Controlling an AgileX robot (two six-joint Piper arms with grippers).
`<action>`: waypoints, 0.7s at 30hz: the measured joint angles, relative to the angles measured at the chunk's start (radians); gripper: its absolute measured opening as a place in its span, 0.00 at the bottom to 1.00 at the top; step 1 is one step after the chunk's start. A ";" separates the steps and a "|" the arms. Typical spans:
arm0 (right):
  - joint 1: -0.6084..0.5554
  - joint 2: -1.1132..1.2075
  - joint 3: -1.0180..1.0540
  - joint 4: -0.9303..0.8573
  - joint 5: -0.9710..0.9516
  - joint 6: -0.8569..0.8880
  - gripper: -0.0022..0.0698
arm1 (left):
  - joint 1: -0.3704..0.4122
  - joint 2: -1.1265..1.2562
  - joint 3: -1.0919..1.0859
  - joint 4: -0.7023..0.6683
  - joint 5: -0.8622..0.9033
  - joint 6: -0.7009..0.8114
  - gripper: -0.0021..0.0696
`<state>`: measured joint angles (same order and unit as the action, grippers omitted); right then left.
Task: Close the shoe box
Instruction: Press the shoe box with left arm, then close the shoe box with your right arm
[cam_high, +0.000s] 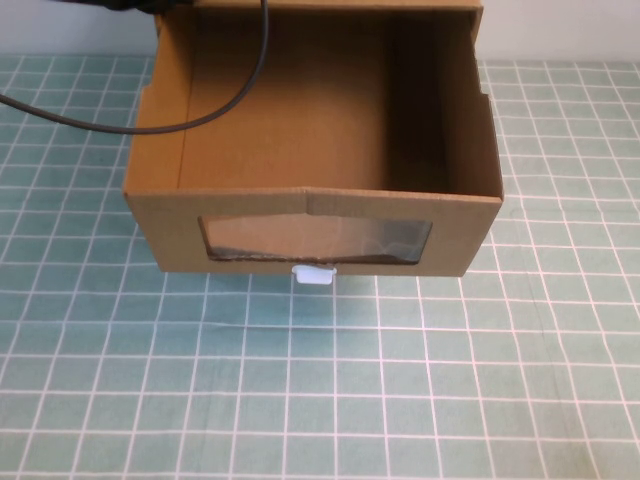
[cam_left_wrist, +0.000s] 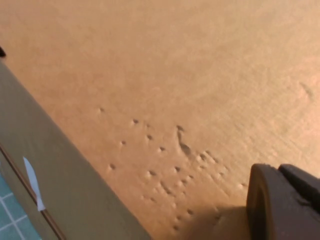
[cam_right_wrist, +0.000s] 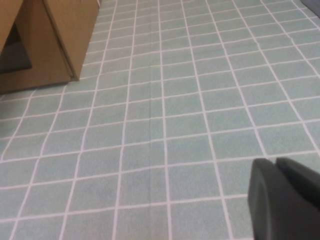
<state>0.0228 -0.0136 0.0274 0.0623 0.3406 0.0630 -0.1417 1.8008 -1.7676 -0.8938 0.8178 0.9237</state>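
both grippers show only as a dark edge in their own wrist views. left gripper hangs close over bare brown cardboard of the shoe box, a pitted patch of that surface just beside it; whether it is open or closed cannot be told, and nothing shows in its hold. right gripper hovers over the green gridded mat, well apart from the box corner seen at the far side of that view; its state cannot be told either. in the high view the shoe box sits at the far middle of the mat, its drawer pulled out toward the robot and open on top. clear window faces forward, with the small white pull tab just below it. a black cable loops across the drawer's inside.
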 joint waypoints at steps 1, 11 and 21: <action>0.000 0.000 0.000 0.006 -0.014 0.000 0.01 | 0.000 0.004 0.000 0.000 0.000 0.000 0.02; 0.000 0.000 0.000 0.342 -0.341 0.000 0.01 | -0.002 0.005 -0.010 0.012 0.000 0.000 0.02; 0.000 0.092 -0.246 0.446 0.039 0.044 0.01 | -0.002 0.005 -0.010 0.013 0.000 0.000 0.02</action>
<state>0.0228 0.0784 -0.2186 0.5084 0.3794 0.1067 -0.1438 1.8058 -1.7773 -0.8805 0.8178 0.9237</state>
